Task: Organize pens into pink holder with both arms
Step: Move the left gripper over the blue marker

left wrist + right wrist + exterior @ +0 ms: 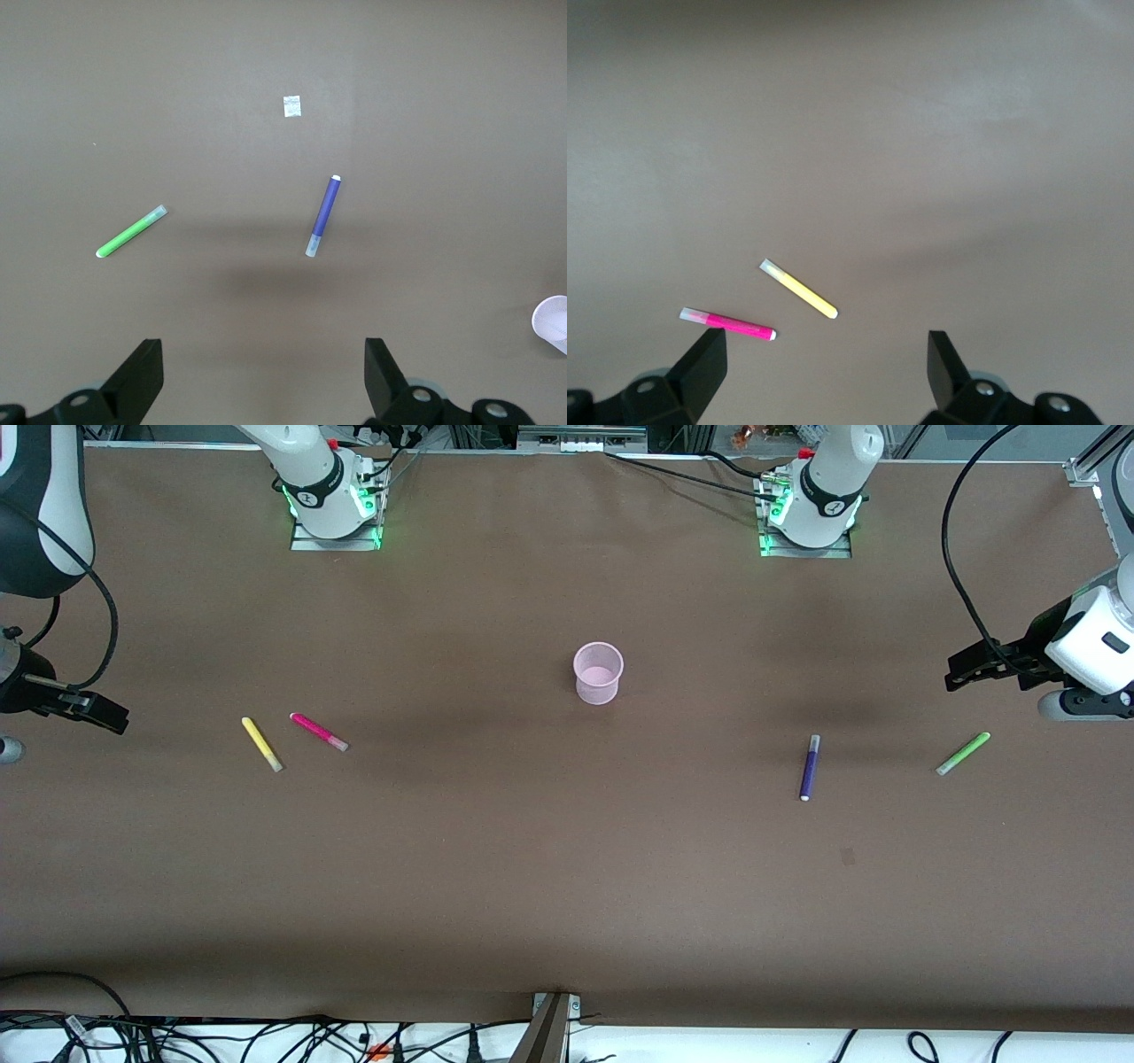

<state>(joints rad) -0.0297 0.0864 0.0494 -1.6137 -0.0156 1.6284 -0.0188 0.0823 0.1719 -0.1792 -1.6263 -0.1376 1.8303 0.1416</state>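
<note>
We see the pink holder (598,673) upright at mid-table. Yellow pen (262,744) and magenta pen (319,732) lie toward the right arm's end, purple pen (810,767) and green pen (963,754) toward the left arm's. The left gripper (264,385) and right gripper (826,376), apparently raised above the table ends, have their fingers spread and empty.

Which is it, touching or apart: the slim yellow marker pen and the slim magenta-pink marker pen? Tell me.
Apart. The front view shows bare brown table between the slim yellow marker pen and the slim magenta-pink marker pen; the right wrist view shows the same gap.
</note>
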